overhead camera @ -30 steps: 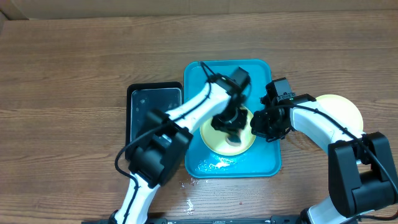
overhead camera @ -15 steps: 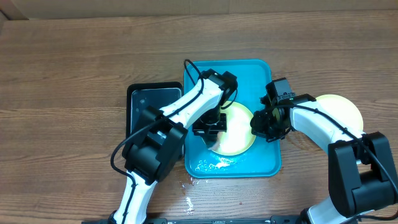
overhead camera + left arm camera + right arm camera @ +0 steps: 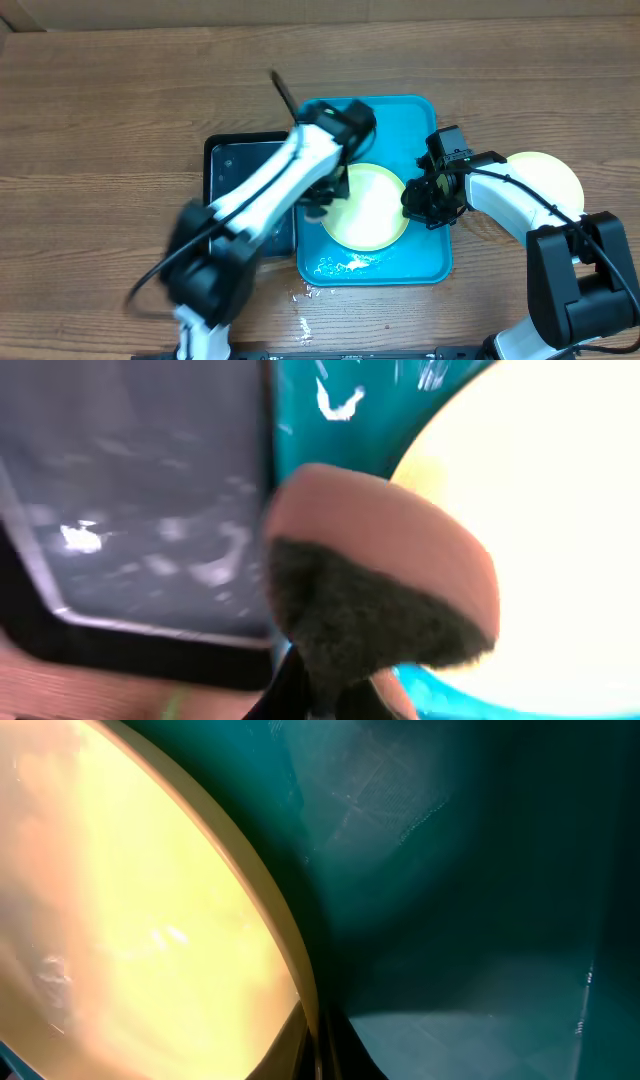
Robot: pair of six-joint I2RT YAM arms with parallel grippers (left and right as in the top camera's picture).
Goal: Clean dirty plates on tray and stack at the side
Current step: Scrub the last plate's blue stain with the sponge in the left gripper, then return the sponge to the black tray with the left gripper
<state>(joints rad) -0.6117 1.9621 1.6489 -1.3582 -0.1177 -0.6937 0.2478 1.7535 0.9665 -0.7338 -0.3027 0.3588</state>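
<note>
Pinched shut on the sponge (image 3: 380,575) in the left gripper (image 3: 323,194), blurred, at the 9 o'clock edge of the plate (image 3: 368,207), over the tray (image 3: 420,114) rim beside the black tray (image 3: 240,160). Clamped on that plate's 3 o'clock rim with the right gripper (image 3: 422,200). Lying flat mid-tray, wet patches at 6 o'clock. On the table (image 3: 120,100), at 3 o'clock of the tray: a second plate (image 3: 548,172).

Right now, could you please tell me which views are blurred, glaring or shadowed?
Overhead: the left arm is motion-smeared, the tray sharp. Left wrist: the sponge is soft and unfocused, the plate blown out to white. Right wrist: plate glaring yellow, tray deep in shadow.
</note>
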